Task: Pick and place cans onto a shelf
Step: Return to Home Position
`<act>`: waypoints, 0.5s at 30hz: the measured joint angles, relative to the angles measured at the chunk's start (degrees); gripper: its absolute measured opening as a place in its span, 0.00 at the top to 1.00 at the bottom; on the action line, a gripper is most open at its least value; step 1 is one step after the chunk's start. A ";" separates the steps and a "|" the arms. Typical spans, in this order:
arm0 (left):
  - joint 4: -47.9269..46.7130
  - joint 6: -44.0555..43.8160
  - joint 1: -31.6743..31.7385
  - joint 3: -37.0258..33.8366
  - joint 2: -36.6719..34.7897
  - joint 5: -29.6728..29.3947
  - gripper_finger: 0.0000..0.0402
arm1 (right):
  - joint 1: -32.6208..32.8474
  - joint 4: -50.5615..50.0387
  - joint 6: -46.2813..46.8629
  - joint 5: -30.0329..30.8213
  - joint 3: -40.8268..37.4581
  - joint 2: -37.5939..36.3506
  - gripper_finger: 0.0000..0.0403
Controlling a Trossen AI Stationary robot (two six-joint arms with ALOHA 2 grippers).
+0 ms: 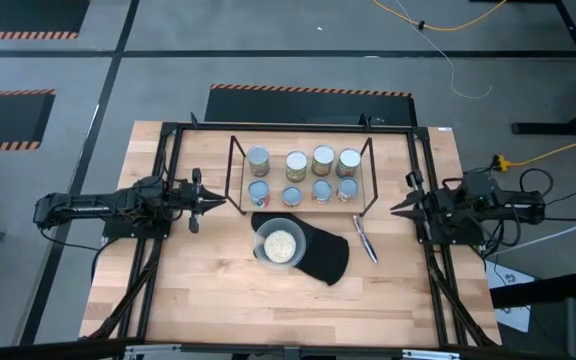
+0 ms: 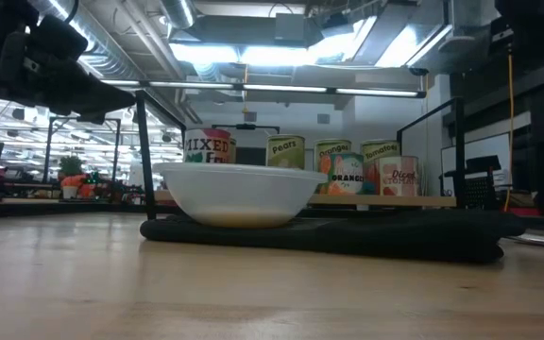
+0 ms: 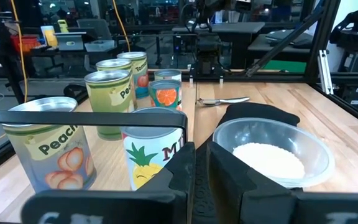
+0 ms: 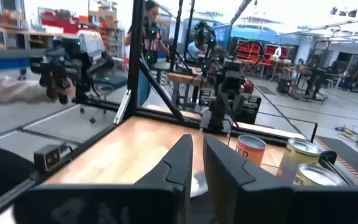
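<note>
Cans (image 1: 296, 165), all eight on the shelf (image 1: 371, 172), seem stiff, slick, fairly heavy: grip round the sidewall. Left hand (image 1: 211, 201) and right hand (image 1: 396, 209) flank it, fingers together, empty.

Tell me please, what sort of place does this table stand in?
Probably a robotics lab in an industrial hall: hazard-striped mats on the grey floor, light strips among bare ceiling ducts, and equipment-laden workbenches behind.

We see a white bowl (image 2: 239, 194) on a black mat (image 2: 395, 236) on the wooden table (image 2: 159, 283). Behind it, toward the table's far edge, labelled cans (image 2: 286, 151) stand upright on the shelf (image 2: 145, 151), between its black rods.
</note>
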 joint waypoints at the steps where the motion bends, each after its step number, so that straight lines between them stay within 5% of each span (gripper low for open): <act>1: -0.11 0.00 0.00 0.00 -0.01 0.00 0.91 | 0.00 -0.24 -0.60 0.02 -0.07 0.03 0.89; 15: -0.56 0.00 0.00 0.00 -0.01 0.02 0.93 | 0.00 -1.11 0.27 -2.03 -0.07 0.00 0.89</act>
